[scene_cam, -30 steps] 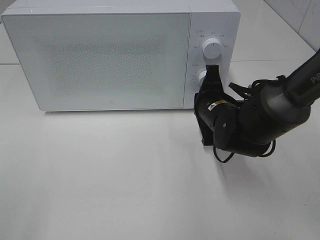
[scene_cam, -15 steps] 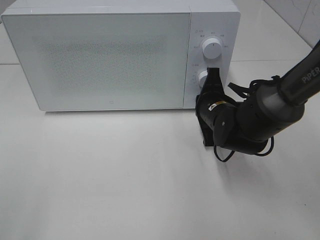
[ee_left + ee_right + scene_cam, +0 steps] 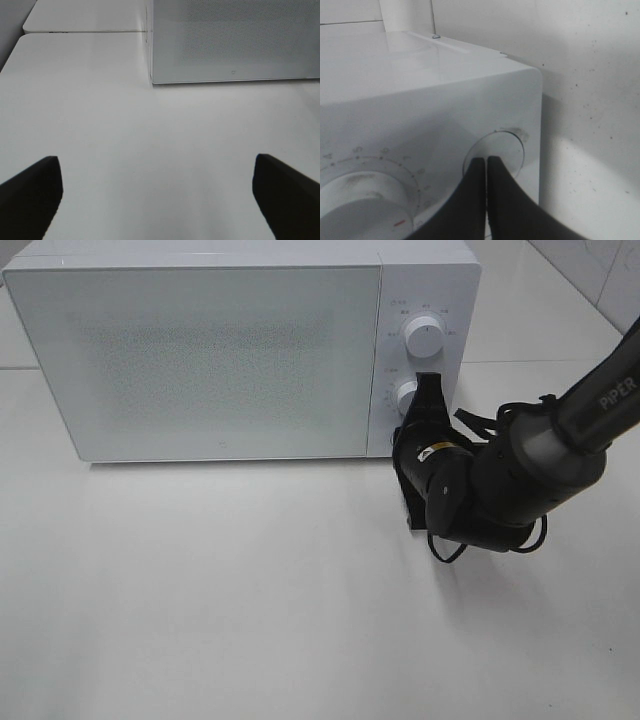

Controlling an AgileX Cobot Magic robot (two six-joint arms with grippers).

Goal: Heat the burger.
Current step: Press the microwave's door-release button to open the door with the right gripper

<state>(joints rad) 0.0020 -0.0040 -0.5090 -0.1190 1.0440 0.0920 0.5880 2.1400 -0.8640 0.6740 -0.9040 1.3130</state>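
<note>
Two shut fingers of my right claw (image 3: 486, 161) touch the lower knob (image 3: 504, 146), gripping nothing, likely to start the microwave (image 3: 200, 350). My left claw (image 3: 156, 160) hangs wide open, empty.

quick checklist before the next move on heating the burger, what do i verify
1. Door of the microwave closed: ok, it sits flush with the front.
2. Whether the burger is inside: cannot tell. The door is frosted and no view shows it.
3. Placement of the right tool at the lower knob: ok, it is shut with its tips at the knob.
4. Setting of the lower knob: cannot tell, the markings are too small to read.
5. Position of the left tool: ok, it is open over the table, apart from the microwave.
</note>
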